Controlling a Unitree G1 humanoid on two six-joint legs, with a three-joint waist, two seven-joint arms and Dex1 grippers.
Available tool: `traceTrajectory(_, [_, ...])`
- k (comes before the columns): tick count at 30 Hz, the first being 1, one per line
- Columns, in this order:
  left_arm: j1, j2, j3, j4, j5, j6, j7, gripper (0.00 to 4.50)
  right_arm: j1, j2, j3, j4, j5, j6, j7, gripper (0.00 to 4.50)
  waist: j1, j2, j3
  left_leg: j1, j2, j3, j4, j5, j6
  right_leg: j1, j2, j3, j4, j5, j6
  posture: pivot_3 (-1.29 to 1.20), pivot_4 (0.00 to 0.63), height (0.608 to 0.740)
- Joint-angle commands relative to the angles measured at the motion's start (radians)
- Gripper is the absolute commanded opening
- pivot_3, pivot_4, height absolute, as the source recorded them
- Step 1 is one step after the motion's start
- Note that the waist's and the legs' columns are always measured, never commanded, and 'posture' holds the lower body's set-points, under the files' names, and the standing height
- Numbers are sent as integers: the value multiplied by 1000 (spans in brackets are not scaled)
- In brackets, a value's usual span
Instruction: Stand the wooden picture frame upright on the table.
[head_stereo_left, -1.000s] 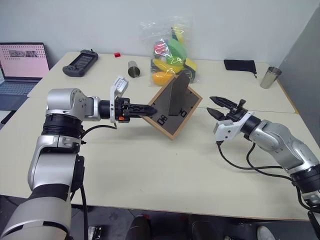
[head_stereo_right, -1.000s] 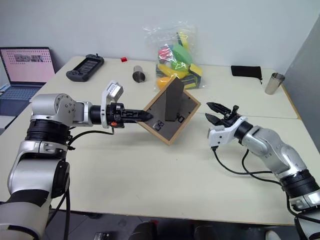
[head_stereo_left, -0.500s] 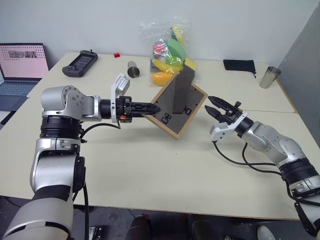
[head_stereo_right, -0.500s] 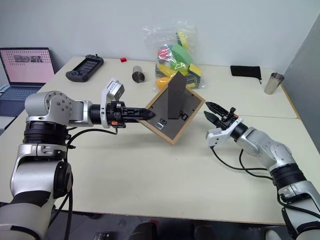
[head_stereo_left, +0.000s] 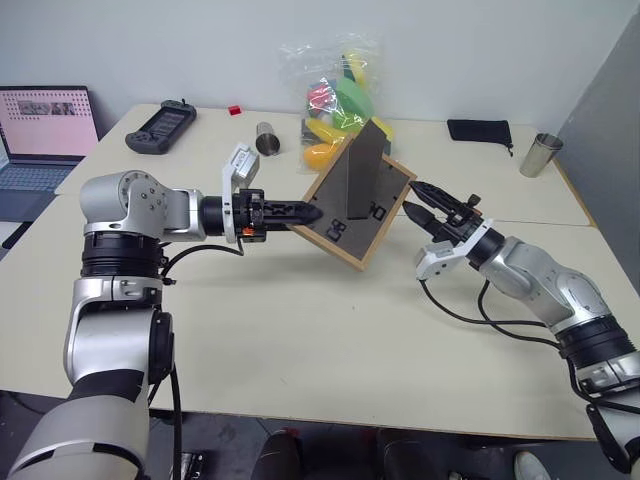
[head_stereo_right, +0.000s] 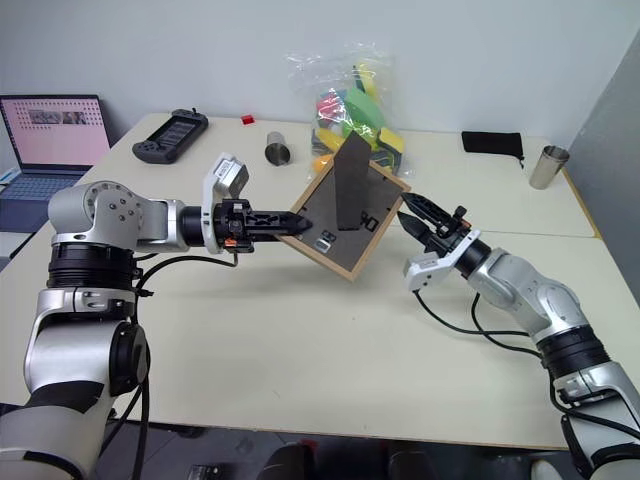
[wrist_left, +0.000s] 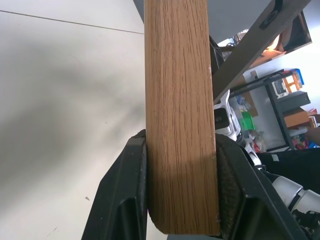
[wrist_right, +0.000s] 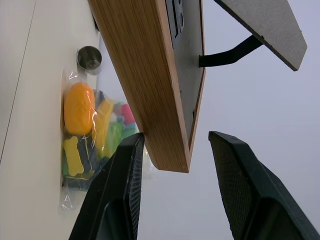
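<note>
The wooden picture frame hangs tilted above the table, its dark back panel and folded-out stand facing me. My left gripper is shut on the frame's left corner; in the left wrist view both fingers press against the light-wood edge. My right gripper is open at the frame's right corner. In the right wrist view its two fingers stand on either side of the wooden corner, apart from it.
At the back stand a bag of colourful toys, a metal cup, a game controller and a small red thing. A laptop sits far left. A black pouch and another metal cup are far right.
My right gripper has moved left, up to the frame's right corner, still open. The frame has tipped a little in my left gripper, which has moved a little up and to the right.
</note>
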Motion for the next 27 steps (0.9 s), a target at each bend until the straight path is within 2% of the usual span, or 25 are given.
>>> traceTrajectory(1, [-22, -11, 18, -18, -29, -5, 4, 1327, -20, 19, -27, -33, 12, 7, -14, 2170, 0, 0, 0, 0, 0, 0, 0, 0, 0, 0, 0, 0, 0, 0, 0, 0, 150, 740])
traceTrajectory(8, [-22, -25, 17, -24, -44, 14, 14, 1327, -71, 88, 10, 32, -33, 19, -50, 2170, -1, 0, 0, 0, 0, 0, 0, 0, 0, 0, 0, 0, 0, 0, 0, 0, 150, 740])
traceTrajectory(13, [-23, -19, 23, -43, -61, 43, 21, 1327, -86, 80, 51, 116, -119, -12, -148, 2170, -1, 0, 0, 0, -1, 0, 0, 0, 0, 0, -1, 0, 1, 0, 0, 0, 150, 740])
traceTrajectory(27, [-19, -16, 27, -39, -62, 43, 34, 1327, -135, 74, 48, 186, -99, -33, -186, 2170, -3, 0, 0, 0, -2, 0, 0, 0, 0, 0, -2, 0, 1, 0, 0, 0, 150, 740])
